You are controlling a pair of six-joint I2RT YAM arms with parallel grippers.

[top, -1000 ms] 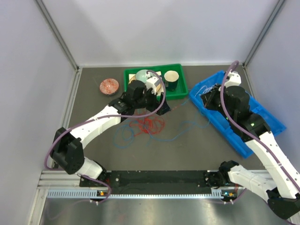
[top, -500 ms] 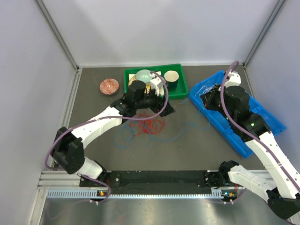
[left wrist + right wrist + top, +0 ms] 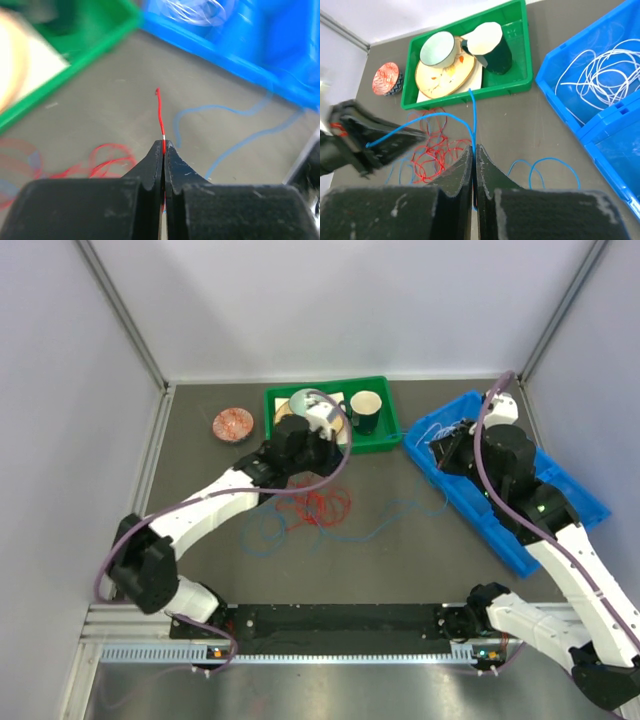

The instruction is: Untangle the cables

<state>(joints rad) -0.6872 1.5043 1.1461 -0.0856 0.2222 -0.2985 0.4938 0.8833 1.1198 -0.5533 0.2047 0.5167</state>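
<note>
Red cable (image 3: 322, 505) lies in a tangled heap mid-table, with loops of blue cable (image 3: 400, 515) running through and around it. My left gripper (image 3: 164, 144) is shut on the red cable (image 3: 160, 112) near one end, which pokes up past the tips; the gripper (image 3: 322, 440) hovers by the green tray. The right gripper (image 3: 475, 148) is shut on the blue cable (image 3: 445, 117), raised over the blue bin's far-left corner. The white cable (image 3: 600, 75) lies coiled inside the blue bin.
A green tray (image 3: 380, 443) at the back holds a plate, a pale bowl and a dark cup (image 3: 366, 408). A small red bowl (image 3: 233, 424) stands to its left. The blue bin (image 3: 520, 540) lies slanted along the right side.
The left gripper shut on the red cable end. The right arm has barely moved and still holds the blue cable.
</note>
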